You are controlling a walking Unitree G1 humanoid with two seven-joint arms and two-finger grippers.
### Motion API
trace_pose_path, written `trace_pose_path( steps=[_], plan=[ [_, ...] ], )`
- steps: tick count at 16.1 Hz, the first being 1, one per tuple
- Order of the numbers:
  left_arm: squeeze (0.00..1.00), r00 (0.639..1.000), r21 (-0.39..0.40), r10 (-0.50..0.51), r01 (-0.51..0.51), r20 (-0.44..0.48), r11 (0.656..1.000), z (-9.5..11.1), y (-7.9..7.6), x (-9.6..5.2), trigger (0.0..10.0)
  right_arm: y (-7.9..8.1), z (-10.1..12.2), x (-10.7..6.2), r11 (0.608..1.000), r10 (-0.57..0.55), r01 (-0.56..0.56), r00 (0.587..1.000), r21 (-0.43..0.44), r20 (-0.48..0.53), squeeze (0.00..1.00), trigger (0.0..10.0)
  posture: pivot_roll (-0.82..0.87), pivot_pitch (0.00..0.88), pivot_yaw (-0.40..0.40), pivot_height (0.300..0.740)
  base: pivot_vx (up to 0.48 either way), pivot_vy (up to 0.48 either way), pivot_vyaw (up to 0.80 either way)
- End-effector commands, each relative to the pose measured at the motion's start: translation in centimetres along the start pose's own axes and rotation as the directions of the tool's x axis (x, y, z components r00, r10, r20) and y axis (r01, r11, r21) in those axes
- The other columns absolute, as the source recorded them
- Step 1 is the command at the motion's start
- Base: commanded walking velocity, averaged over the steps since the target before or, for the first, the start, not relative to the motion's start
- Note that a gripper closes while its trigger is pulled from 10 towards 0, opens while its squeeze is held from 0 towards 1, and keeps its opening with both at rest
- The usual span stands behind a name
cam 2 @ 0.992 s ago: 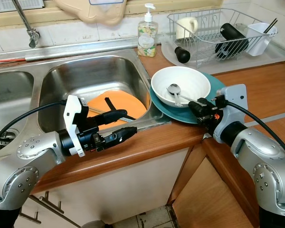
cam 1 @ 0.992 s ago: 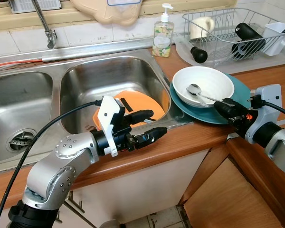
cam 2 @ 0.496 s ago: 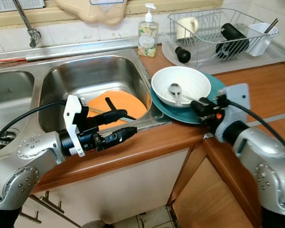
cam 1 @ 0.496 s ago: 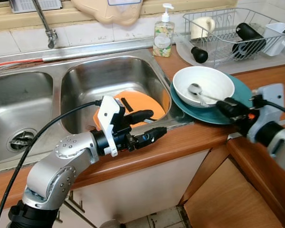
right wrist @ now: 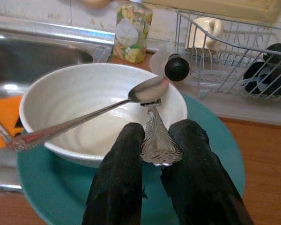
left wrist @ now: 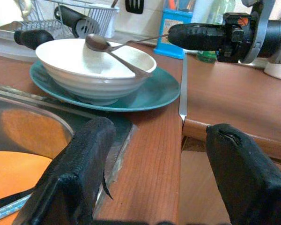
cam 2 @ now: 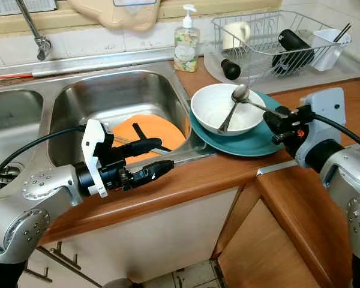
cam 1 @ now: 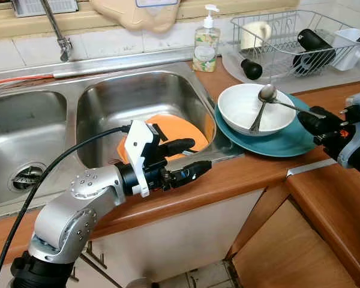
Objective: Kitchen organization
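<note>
A white bowl [cam 1: 240, 105] sits on a teal plate [cam 1: 294, 141] on the wooden counter, right of the sink. My right gripper [cam 1: 306, 122] is shut on the ornate handle of a silver fork [right wrist: 155, 136]. A spoon's head [cam 1: 267, 92] hangs above the bowl's far rim. Its silver handle [cam 1: 256, 119] slants from that head down into the bowl. An orange plate [cam 1: 177, 129] lies in the right basin with dark utensils on it. My left gripper [cam 1: 201, 153] is open and holds nothing, level over the counter's front edge by that basin.
A wire dish rack [cam 1: 288, 42] with a mug and black-handled tools stands at the back right. A soap bottle [cam 1: 206, 45] is behind the sink. The faucet [cam 1: 60, 36] and the left basin [cam 1: 24, 132] are to the left. The counter corner drops away below the teal plate.
My right gripper has drawn back to the right and upward, raising the spoon's head out of the bowl. The left arm has stayed where it was.
</note>
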State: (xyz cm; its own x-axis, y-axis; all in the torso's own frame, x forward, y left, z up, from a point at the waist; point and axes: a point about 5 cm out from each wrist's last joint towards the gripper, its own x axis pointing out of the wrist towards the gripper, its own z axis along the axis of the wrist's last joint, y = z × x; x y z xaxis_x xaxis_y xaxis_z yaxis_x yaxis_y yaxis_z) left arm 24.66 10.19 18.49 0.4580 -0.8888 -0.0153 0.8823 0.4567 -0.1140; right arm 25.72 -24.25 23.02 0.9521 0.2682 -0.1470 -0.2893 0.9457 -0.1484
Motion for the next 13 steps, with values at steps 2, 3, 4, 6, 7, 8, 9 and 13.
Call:
trace_pose_path(
  steps=[2, 3, 4, 6, 7, 8, 9, 13],
  plan=[
    [0.00, 1.000, 0.035, -0.012, 0.012, -0.021, 0.999, 0.4, -0.2, 0.1, 10.0, 0.6, 0.0, 0.1, 0.987, 0.041, -0.048, 0.998, -0.156, -0.051, 0.00, 10.0, -0.10, 0.000, 0.041, 0.740, 0.000, 0.000, 0.00],
    [0.00, 1.000, 0.039, -0.011, 0.012, -0.027, 0.999, 0.3, -0.2, 0.0, 10.0, 0.6, 0.1, 0.2, 0.976, 0.031, -0.044, 0.997, -0.213, -0.065, 0.00, 10.0, -0.10, 0.000, 0.041, 0.740, 0.000, 0.000, 0.00],
    [0.00, 0.999, 0.042, -0.011, 0.013, -0.030, 0.999, 0.3, -0.2, 0.0, 10.0, 0.4, 0.3, 0.3, 0.958, 0.014, -0.034, 0.997, -0.285, -0.074, 0.00, 10.0, -0.10, 0.000, 0.039, 0.740, 0.000, 0.000, 0.00],
    [0.00, 0.999, 0.045, -0.012, 0.013, -0.033, 0.999, 0.3, -0.2, 0.1, 10.0, 0.2, 0.6, 0.4, 0.941, 0.000, -0.023, 0.998, -0.337, -0.069, 0.00, 10.0, -0.10, 0.000, 0.039, 0.740, 0.000, 0.000, 0.00],
    [0.00, 0.999, 0.050, -0.013, 0.015, -0.039, 0.999, 0.3, -0.2, 0.1, 10.0, 0.3, 1.0, 0.5, 0.927, 0.001, -0.023, 0.998, -0.375, -0.059, 0.00, 10.0, -0.10, 0.000, 0.036, 0.740, 0.000, 0.000, 0.00],
    [0.00, 0.999, 0.053, -0.013, 0.015, -0.040, 0.998, 0.3, -0.2, 0.1, 10.0, 0.5, 1.2, 0.6, 0.930, 0.013, -0.030, 0.999, -0.367, -0.050, 0.00, 10.0, -0.10, 0.000, 0.036, 0.740, 0.000, 0.000, 0.00],
    [0.00, 0.999, 0.061, -0.009, 0.011, -0.040, 0.998, 0.3, -0.2, 0.1, 10.0, 0.6, 1.4, 0.6, 0.933, 0.024, -0.035, 0.999, -0.357, -0.037, 0.00, 10.0, -0.10, 0.000, 0.036, 0.740, 0.000, 0.000, 0.00],
    [0.00, 0.996, 0.257, 0.082, -0.068, -0.044, 0.964, 1.5, 1.2, 1.1, 10.0, 2.1, 3.0, 1.1, 0.973, 0.110, -0.090, 0.990, -0.212, 0.084, 0.00, 10.0, -0.10, 0.000, 0.038, 0.740, 0.000, 0.000, 0.00]
  ],
)
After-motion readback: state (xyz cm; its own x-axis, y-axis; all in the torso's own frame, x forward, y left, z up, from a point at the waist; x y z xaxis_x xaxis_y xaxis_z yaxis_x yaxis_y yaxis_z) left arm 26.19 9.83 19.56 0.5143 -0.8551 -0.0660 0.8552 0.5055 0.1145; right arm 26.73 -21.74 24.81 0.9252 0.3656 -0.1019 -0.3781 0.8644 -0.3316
